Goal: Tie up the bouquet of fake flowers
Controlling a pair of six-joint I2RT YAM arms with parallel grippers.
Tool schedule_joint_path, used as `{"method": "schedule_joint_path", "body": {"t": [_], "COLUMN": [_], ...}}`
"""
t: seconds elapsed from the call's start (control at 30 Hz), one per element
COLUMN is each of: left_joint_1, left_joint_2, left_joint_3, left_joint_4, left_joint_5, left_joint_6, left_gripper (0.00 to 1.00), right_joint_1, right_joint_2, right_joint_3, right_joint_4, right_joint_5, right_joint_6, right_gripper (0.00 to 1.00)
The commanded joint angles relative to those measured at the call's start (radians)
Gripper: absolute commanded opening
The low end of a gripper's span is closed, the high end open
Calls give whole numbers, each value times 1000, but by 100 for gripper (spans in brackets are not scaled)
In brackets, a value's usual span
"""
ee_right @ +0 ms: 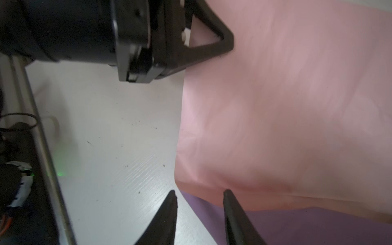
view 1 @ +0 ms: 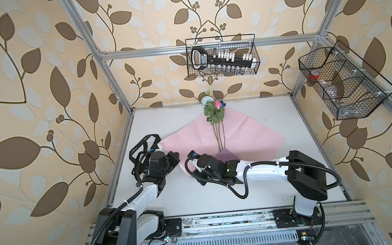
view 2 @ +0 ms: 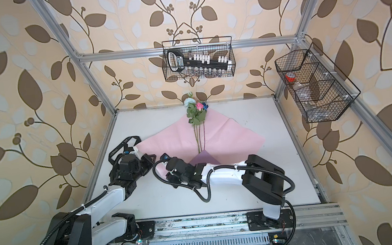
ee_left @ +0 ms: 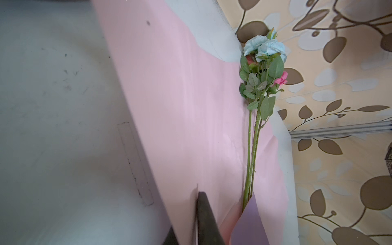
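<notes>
Leaf-patterned wallpaper closed in a white worktop (view 1: 304,166), and on it the pink wrapping paper (view 1: 240,133) lay spread like a diamond, one corner pointing at the back wall. The bouquet of fake flowers (view 1: 211,111) rested along the sheet's middle line, with its pale blue, pink and dark blue blooms past the far corner and its stems running toward the robot, probably so that both sides could be folded in evenly. The near corner was turned up over the stem ends, showing a lilac flap (view 1: 226,155), which looked meant to cup them before the sides were wrapped.

The left pincer (ee_left: 185,210) was pressed together on the sheet's left edge, with the paper passing between its fingers. This seemed a grip for lifting that side over the stems. The right pincer (ee_right: 200,198) stood spread with a clear gap, its tips low over the near edge where pink met lilac. It pinched nothing, though whether a tip touched the paper could not be told.

A black ribbon (view 1: 140,143) with white lettering lay coiled behind the left arm, apart from the stems, so the tying appeared not yet begun.
</notes>
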Motion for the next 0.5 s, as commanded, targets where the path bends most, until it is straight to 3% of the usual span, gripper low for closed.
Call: {"method": "schedule_joint_path", "body": {"t": [0.0,0.07,0.13,0.47], "left_joint_1": [-3,-3,-4,-41], "left_joint_2": [-7,-22,-38,-67], "left_joint_3": [37,41,50,100], "left_joint_4": [-10,-27,-49,-125], "left_joint_5": [25,25,24,16], "left_joint_6": [10,15,21,21], "left_gripper": [9,9,10,10], "right_joint_1": [-44,-80,-110,-131], "right_joint_2": [-66,-90,-98,-35], "right_joint_3": [-60,-84,-103,-114], "right_joint_4": [-21,-45,-75,-112], "right_joint_5": [-114,-146,-179,-286], "right_joint_6": [120,171,214,285], "right_gripper": [28,13,5,0]}}
